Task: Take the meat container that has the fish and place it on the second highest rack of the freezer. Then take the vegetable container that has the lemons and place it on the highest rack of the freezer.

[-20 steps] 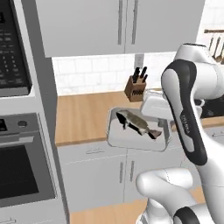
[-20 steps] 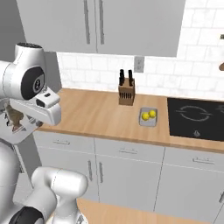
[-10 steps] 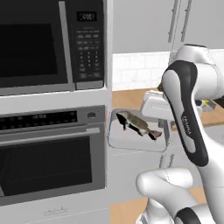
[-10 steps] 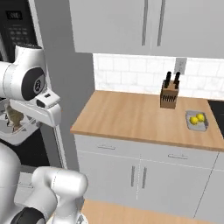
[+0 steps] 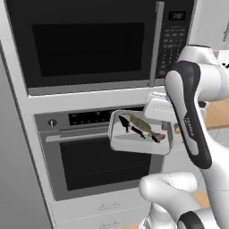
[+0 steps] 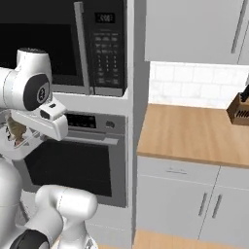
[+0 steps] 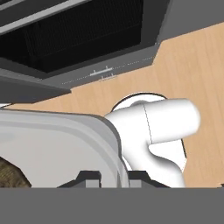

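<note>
The meat container [image 5: 134, 144], a shallow light-grey tray, hangs in the air in front of the wall oven. The brown fish [image 5: 142, 127] lies in it. My gripper [image 5: 171, 133] is shut on the tray's right rim, below the white hand. In the hand view the gripper [image 7: 112, 177] pinches the tray's rounded rim [image 7: 114, 141], and a bit of the fish [image 7: 9, 176] shows at lower left. From the right base view the tray [image 6: 20, 146] peeks out behind the hand. The vegetable container and the lemons are out of view. A tall grey face [image 5: 18, 170] at far left may be the freezer; I cannot tell.
A black microwave [image 5: 89, 44] sits above the wall oven [image 5: 103, 165] straight ahead. To the right runs a wooden counter [image 6: 194, 131] over grey cabinets, with a knife block [image 6: 239, 108] at its far end. Wood floor [image 7: 192, 57] lies below the tray.
The whole picture has swung left with the base: counter, knife block and lemon tray slid off to the right, and the oven stack now fills the front. The tray stays in my grip.
</note>
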Controlling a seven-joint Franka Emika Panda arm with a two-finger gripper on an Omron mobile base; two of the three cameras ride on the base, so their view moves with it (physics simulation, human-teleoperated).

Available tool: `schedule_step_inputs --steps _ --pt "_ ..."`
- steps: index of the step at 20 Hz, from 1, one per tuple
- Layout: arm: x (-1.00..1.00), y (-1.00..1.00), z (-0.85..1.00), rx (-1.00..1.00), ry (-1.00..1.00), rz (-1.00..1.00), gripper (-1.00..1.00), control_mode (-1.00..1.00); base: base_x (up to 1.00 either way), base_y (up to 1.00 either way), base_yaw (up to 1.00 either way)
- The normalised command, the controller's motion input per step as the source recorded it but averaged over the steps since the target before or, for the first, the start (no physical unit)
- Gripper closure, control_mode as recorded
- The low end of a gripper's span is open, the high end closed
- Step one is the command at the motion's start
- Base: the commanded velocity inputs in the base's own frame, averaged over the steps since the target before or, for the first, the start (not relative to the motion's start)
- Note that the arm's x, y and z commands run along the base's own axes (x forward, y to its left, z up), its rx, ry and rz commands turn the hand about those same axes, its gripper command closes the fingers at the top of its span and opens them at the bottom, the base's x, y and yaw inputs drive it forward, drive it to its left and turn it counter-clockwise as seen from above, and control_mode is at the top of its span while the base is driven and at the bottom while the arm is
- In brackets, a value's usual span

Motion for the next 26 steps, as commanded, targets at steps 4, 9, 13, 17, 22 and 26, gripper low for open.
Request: schedule_step_inputs --steps 4,9,13,17,22,26 --pt "0.00 0.00 0.00 0.00 0.00 0.00 1.00 1.00 -0.08 1.00 0.00" --pt "0.00 0.00 0.00 0.00 0.00 0.00 1.00 1.00 -0.17 1.00 0.00" --pt "0.00 0.00 0.00 0.00 0.00 0.00 1.00 1.00 -0.17 1.00 0.00" --pt "0.00 0.00 0.00 0.00 0.00 0.00 1.00 1.00 -0.25 1.00 0.00" --pt "0.00 0.00 0.00 0.00 0.00 0.00 1.00 1.00 -0.28 1.00 0.00" --pt "0.00 0.00 0.00 0.00 0.00 0.00 1.00 1.00 -0.19 1.00 0.00"
